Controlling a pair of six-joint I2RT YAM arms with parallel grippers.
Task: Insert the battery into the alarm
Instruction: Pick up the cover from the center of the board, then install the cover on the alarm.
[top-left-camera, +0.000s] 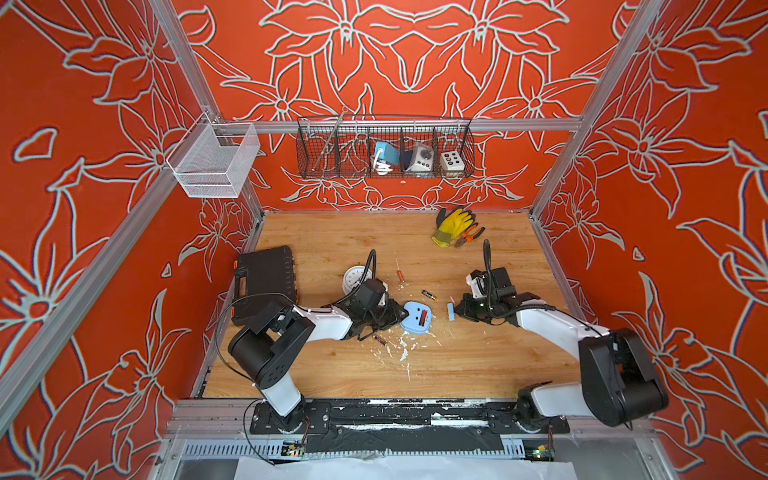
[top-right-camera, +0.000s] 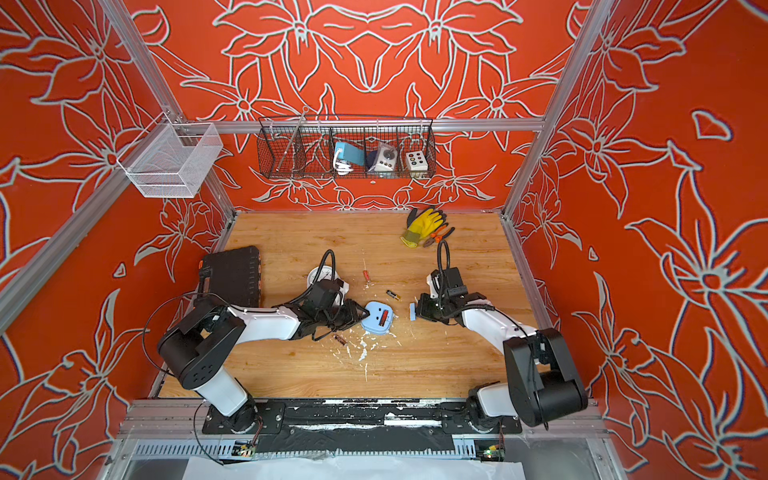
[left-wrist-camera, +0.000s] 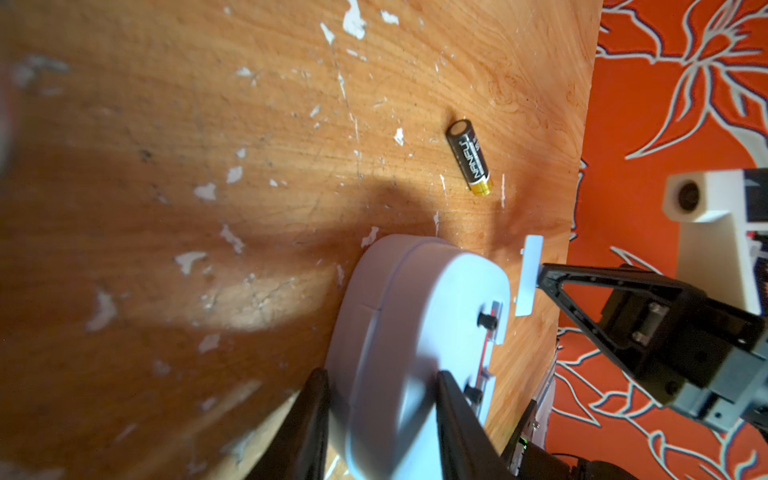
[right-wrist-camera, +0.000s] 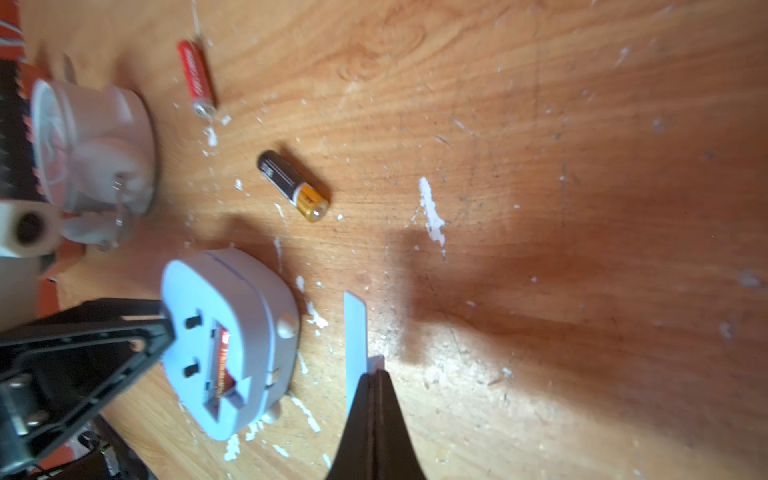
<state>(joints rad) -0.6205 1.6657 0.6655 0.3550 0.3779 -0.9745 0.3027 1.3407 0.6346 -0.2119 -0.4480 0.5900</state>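
Battery in the bay, cover in hand; closing step next

Right fingers are pinched fully closed on one edge of the pale-blue battery cover, which is held edge-on just beside the alarm and apart from it; whether it touches the desk I cannot tell. Left fingers are part-way open and clamped across the alarm's rim. The alarm sits back-face up on the desk with its bay uncovered and a red-and-copper battery lying lengthwise inside. A spare black-and-gold battery lies loose nearby, untouched. Judgement: insertion looks done, though contact seating is too small to confirm, so refitting the cover is the step in hand. The next move calls for turning the cover flat over the bay, matching its tab to the notched end and pressing it home against the left grip
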